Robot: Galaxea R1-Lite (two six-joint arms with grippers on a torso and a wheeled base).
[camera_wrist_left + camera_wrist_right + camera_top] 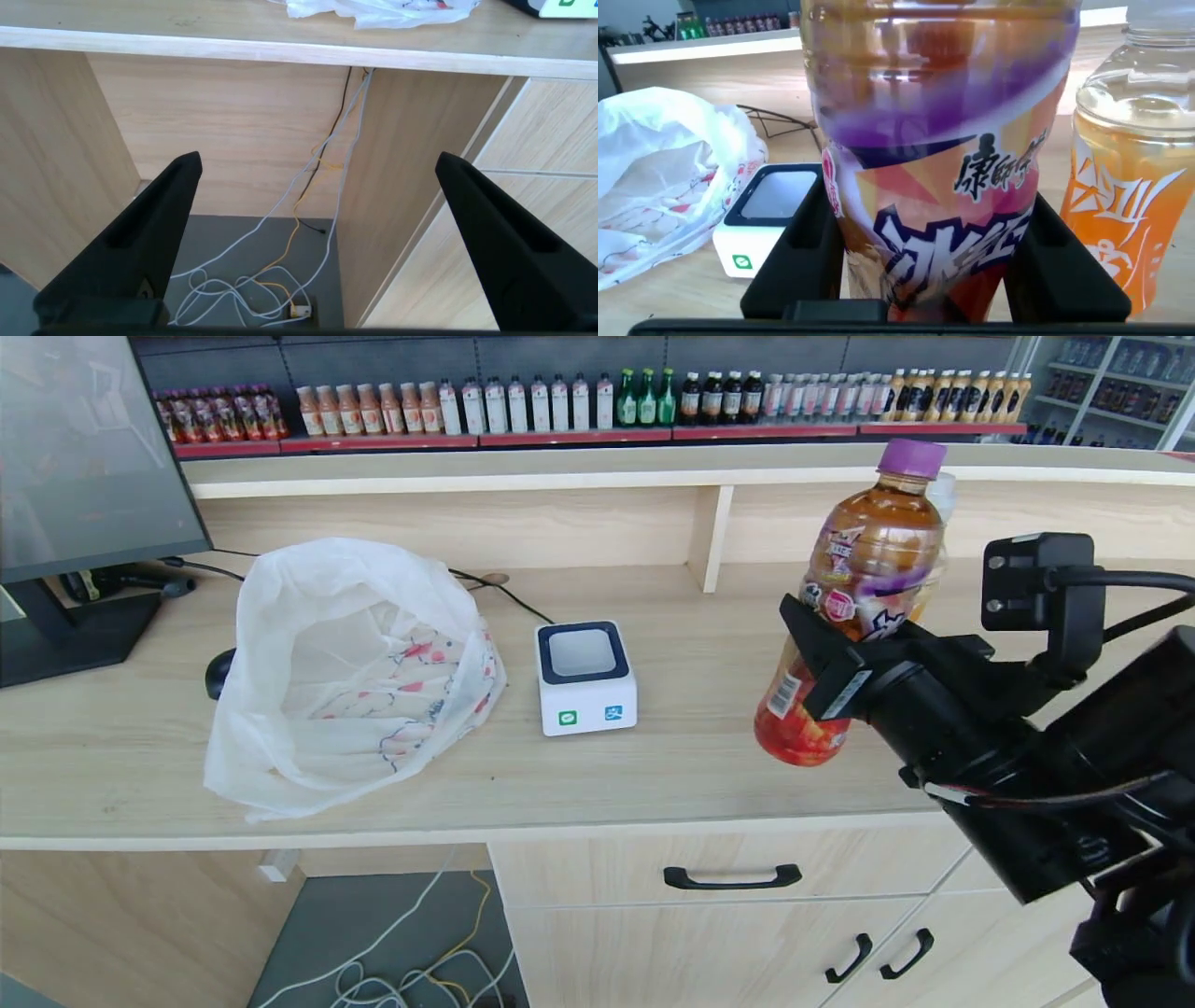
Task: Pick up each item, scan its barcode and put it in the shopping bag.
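Note:
My right gripper (826, 658) is shut on a brown tea bottle (864, 588) with a purple cap, held upright above the right part of the counter (691, 756); its barcode faces the front left. In the right wrist view the bottle (938, 159) sits between the gripper's black fingers (799, 257). A second bottle (1134, 187) of orange drink stands just behind it, its pale cap (945, 485) peeking out. The white scanner box (586, 677) sits mid-counter, with the open white shopping bag (350, 677) to its left. My left gripper (313, 243) hangs open above the counter edge, holding nothing.
A monitor (89, 448) on a black stand occupies the counter's far left, with a dark mouse (218, 672) beside the bag. A raised shelf with a divider (708, 537) backs the counter. Drawers (733, 875) lie below and loose cables (280, 280) on the floor.

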